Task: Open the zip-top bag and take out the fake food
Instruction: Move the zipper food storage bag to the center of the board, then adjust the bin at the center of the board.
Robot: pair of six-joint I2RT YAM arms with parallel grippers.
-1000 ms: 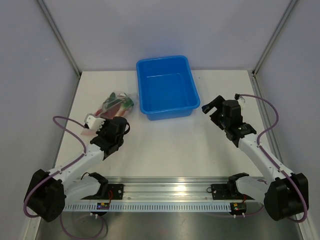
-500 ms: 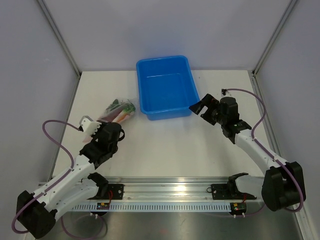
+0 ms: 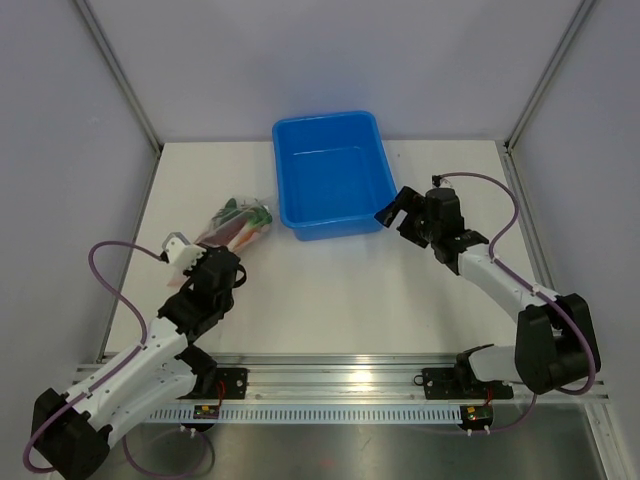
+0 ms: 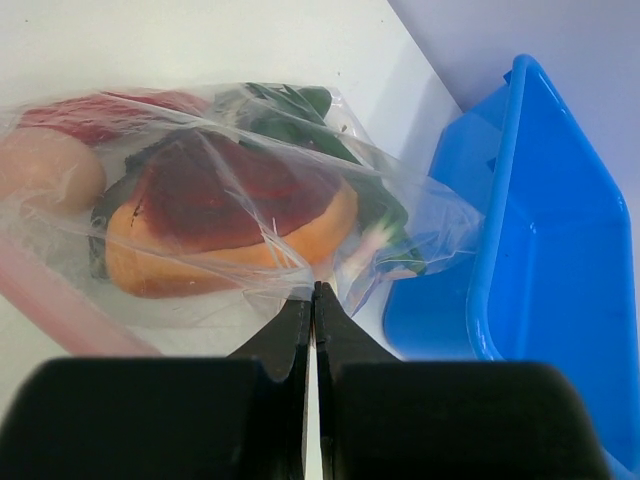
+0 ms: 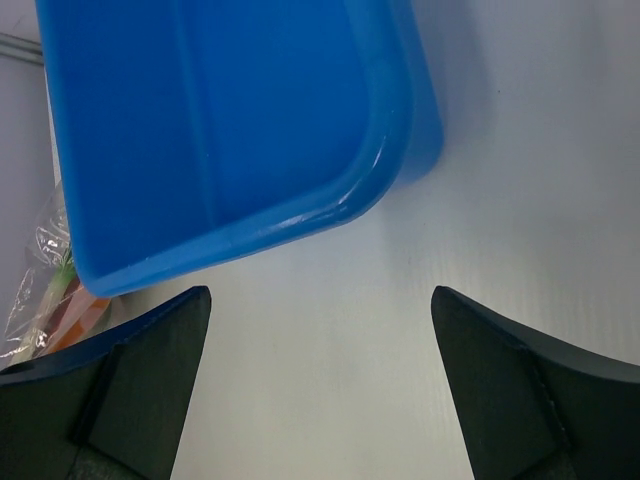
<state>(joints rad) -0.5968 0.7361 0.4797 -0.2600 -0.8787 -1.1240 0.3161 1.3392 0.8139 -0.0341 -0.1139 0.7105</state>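
The zip-top bag [image 3: 238,222] lies on the white table left of the blue tub, clear and crinkled, its pinkish zip strip [image 4: 60,300] at the near left. Through the plastic the fake food shows: a brown-topped, bread-like piece, a red chilli [image 4: 95,110], a pale egg [image 4: 45,170] and green pieces [image 4: 295,100]. My left gripper [image 4: 316,290] is shut, its tips pinching the bag's film at the near edge, where creases run together. In the top view the left gripper [image 3: 222,252] sits over the bag's near end. My right gripper [image 5: 320,300] is open over bare table by the tub's near right corner [image 3: 395,212].
The blue tub [image 3: 335,222] stands at the back centre, empty inside; it is seen as the blue tub [image 4: 560,250] right of the bag and the blue tub [image 5: 230,120] just beyond my right fingers. Grey walls and metal posts close in the table. A rail runs along the near edge.
My right gripper has swung left and forward to the tub's corner. The left arm has shifted its elbow and wrist, and the bag has slid slightly toward the tub.
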